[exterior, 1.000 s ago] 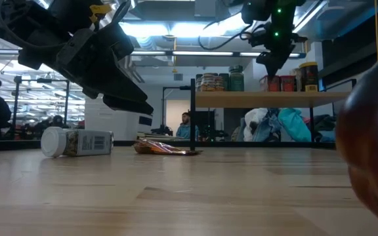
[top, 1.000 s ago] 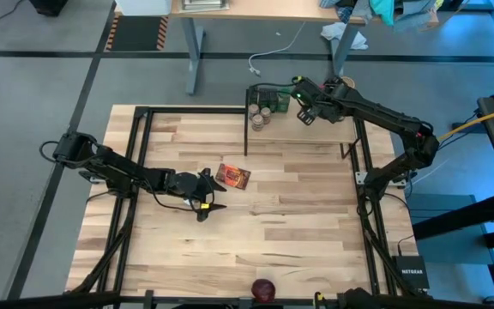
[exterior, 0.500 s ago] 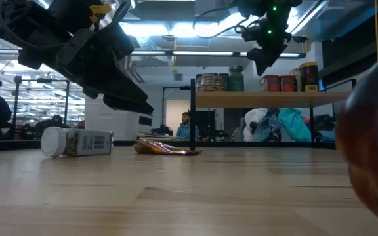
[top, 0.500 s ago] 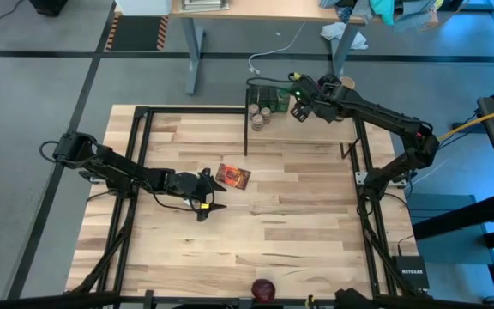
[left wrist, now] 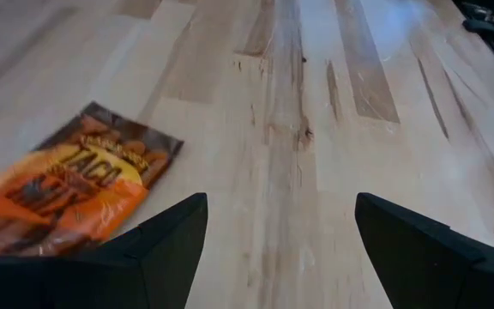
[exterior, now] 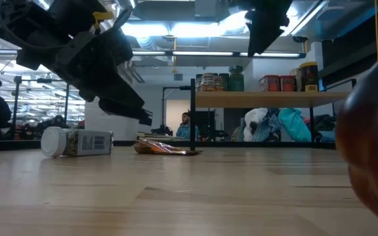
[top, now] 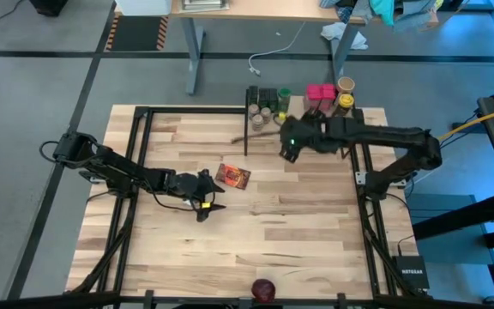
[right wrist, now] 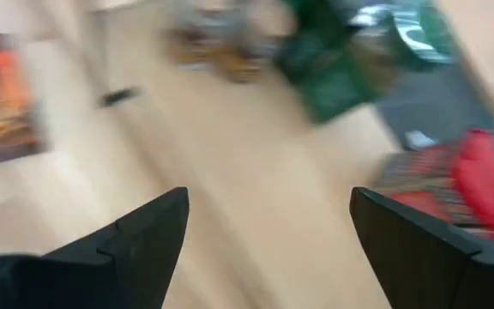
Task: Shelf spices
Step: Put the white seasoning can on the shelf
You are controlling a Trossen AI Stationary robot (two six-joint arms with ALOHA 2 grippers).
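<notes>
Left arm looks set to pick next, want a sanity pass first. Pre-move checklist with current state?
1. Left gripper fingers open, nothing between them: ok.
2. Orange-red flat taco packet lies flat on the tabletop, beside the left gripper, untouched: ok.
3. White-capped bottle lies on its side on the table: not ok for an upright grasp.
4. Right gripper empty, fingers open, off the light-wood shelf: ok.
5. Jars on the shelf upright: ok.
6. Free shelf space for the packet: ok.

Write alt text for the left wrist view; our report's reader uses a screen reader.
An orange taco seasoning packet lies flat on the pale wooden table, just ahead of the left gripper, whose jaws stand open and empty.
</notes>
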